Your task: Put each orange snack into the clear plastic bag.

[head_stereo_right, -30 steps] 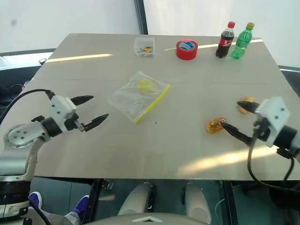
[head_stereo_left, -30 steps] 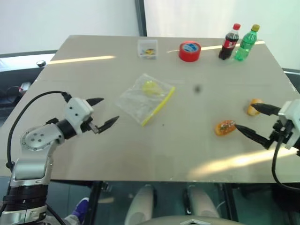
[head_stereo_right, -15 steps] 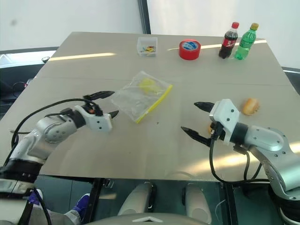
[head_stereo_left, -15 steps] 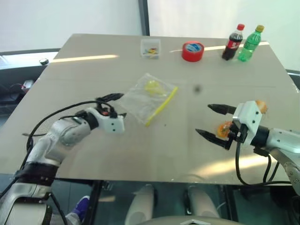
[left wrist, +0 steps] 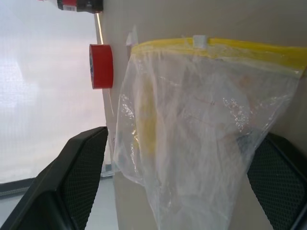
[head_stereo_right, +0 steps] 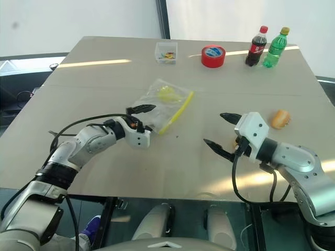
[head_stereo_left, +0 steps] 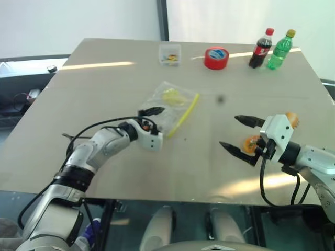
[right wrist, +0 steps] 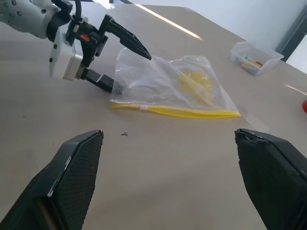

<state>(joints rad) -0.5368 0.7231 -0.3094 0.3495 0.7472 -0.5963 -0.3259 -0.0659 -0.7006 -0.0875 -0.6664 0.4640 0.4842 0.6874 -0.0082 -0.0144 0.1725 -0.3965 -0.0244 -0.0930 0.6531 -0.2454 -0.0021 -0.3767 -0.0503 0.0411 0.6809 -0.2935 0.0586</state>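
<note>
A: In the head views, where is the bag?
B: The clear plastic bag [head_stereo_left: 168, 106] lies mid-counter [head_stereo_left: 104, 83]; the left gripper [head_stereo_right: 142, 118] stands open around its near corner.

A: And the snacks?
B: One orange snack [head_stereo_right: 280, 118] lies beside the right gripper [head_stereo_right: 222, 133], another [head_stereo_left: 252, 142] behind its open jaws.

A: The wrist views?
B: The left shows the bag between spread fingers; the right shows it farther off.

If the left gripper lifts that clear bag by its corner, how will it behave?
The clear plastic bag is thin and crinkled, so it will likely droop. The yellow seal strip looks stiffer and may keep that edge straight. It looks light and could slide on the smooth table.
</note>
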